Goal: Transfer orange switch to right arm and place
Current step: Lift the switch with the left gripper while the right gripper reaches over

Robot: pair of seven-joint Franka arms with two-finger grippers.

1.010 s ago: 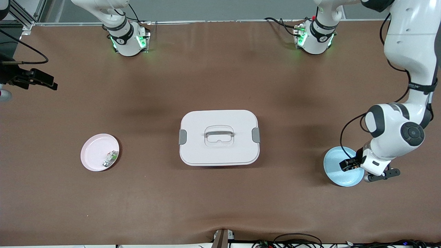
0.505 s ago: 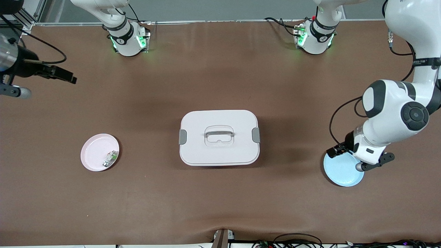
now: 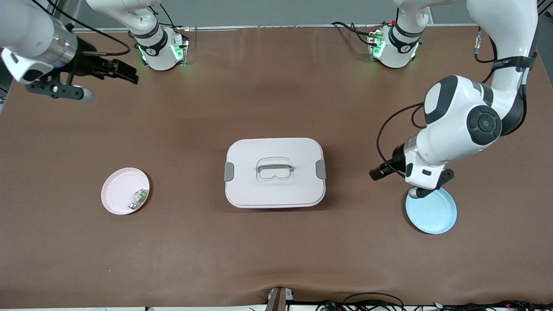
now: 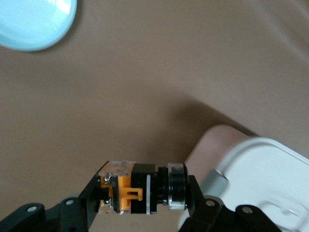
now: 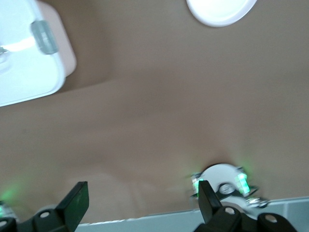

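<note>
The orange switch (image 4: 137,193), a black stubby part with an orange clip and a clear-ringed end, lies crosswise between the pads of my left gripper (image 4: 145,195), which is shut on it. In the front view the left gripper (image 3: 376,172) hangs in the air over bare table between the white box (image 3: 274,190) and the light blue plate (image 3: 431,210). My right gripper (image 3: 125,73) is up in the air over the table near the right arm's base. It is open and holds nothing, as the right wrist view (image 5: 141,200) shows.
The white lidded box with grey latches and a handle stands mid-table. A pink plate (image 3: 119,190) holding a small whitish-green part (image 3: 138,198) lies toward the right arm's end. The blue plate (image 4: 34,24) holds nothing.
My left gripper rose off the blue plate with the switch and moved toward the box. The right arm swung in from the table's edge toward its base, still open.
</note>
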